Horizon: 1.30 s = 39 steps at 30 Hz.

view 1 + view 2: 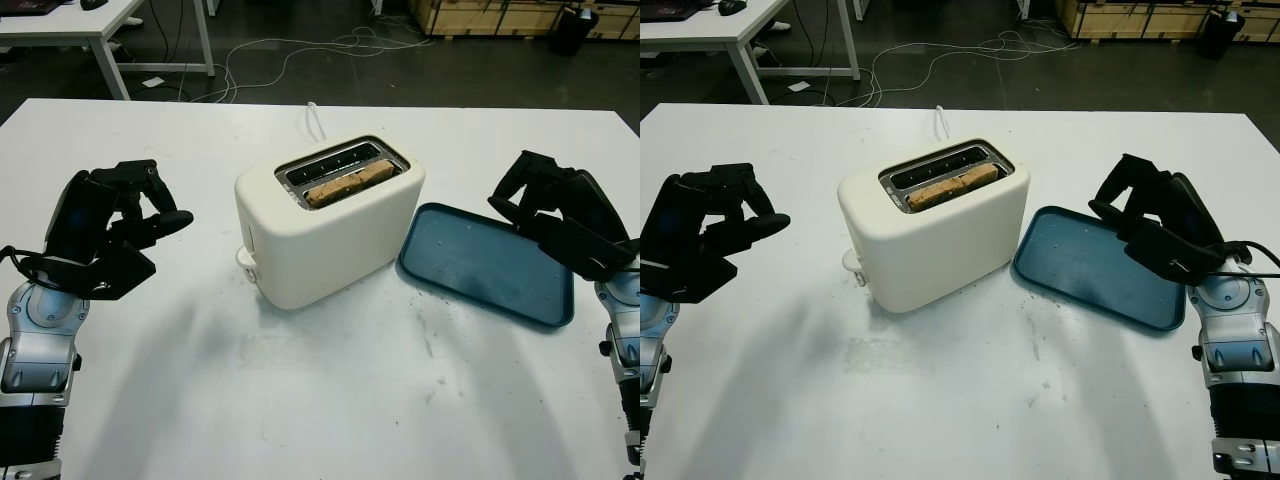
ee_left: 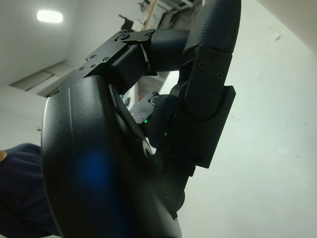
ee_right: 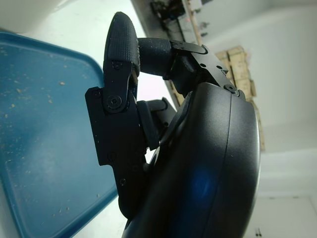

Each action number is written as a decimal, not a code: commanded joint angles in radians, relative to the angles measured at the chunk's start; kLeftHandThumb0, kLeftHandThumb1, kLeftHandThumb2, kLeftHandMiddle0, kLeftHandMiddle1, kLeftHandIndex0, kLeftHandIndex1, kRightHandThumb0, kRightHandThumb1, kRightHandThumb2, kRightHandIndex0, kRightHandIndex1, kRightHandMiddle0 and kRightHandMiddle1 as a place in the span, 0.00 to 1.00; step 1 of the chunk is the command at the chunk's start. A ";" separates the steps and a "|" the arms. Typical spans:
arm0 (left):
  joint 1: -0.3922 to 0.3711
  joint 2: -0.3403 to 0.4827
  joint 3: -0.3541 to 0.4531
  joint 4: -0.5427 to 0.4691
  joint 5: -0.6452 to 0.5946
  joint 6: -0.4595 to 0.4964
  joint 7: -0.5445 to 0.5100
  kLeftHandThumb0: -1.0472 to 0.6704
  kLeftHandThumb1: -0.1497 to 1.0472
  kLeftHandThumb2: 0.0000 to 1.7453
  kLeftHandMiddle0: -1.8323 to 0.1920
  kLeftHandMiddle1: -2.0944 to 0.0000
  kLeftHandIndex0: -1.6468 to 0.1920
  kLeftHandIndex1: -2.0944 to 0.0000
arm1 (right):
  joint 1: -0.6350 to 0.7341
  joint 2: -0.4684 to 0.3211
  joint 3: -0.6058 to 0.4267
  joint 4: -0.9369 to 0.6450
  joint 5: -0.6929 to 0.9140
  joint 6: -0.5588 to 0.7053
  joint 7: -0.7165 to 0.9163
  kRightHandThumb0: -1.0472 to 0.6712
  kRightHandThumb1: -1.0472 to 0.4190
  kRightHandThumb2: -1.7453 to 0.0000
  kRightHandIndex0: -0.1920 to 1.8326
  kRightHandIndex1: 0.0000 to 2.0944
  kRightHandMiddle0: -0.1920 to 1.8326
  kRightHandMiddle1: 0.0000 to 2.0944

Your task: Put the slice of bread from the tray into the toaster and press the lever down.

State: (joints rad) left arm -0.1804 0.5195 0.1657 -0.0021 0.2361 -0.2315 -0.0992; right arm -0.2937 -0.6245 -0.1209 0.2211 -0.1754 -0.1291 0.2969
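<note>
Nearest us, our black left hand and right hand hover over the white desk, both curled and holding nothing. The blue plastic tray lies under the right hand. Beyond, the cream toaster holds the bread slice in its near slot.

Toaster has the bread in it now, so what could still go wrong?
The bread sits in the toaster, but the lever is a small knob low on the end facing the left hand. That hand may push the toaster sideways instead of pressing down. The toaster could slide into the tray close beside it. The right hand hangs over the tray and might bump it.
</note>
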 commanded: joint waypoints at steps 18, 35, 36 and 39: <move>-0.009 0.003 -0.008 -0.068 -0.038 0.080 -0.100 0.09 0.88 0.04 0.32 0.19 0.32 0.32 | -0.010 -0.028 -0.023 -0.022 0.083 -0.022 0.120 0.18 0.09 0.73 0.47 0.83 0.34 0.83; -0.005 0.008 0.001 -0.060 -0.037 0.065 -0.105 0.10 0.88 0.05 0.32 0.18 0.33 0.31 | -0.015 -0.025 -0.031 -0.018 0.098 0.009 0.123 0.18 0.09 0.75 0.45 0.83 0.34 0.83; -0.005 0.007 0.001 -0.060 -0.036 0.065 -0.104 0.10 0.88 0.05 0.33 0.18 0.33 0.31 | -0.014 -0.025 -0.031 -0.016 0.098 0.000 0.122 0.18 0.09 0.75 0.45 0.83 0.34 0.83; -0.006 0.006 0.001 -0.055 -0.035 0.059 -0.100 0.09 0.88 0.05 0.33 0.18 0.33 0.30 | -0.013 -0.027 -0.029 -0.016 0.092 -0.008 0.120 0.18 0.09 0.74 0.46 0.83 0.34 0.83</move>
State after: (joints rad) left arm -0.1816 0.5192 0.1642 -0.0586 0.2090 -0.1620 -0.2016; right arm -0.2977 -0.6383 -0.1435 0.2062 -0.0918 -0.1354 0.4155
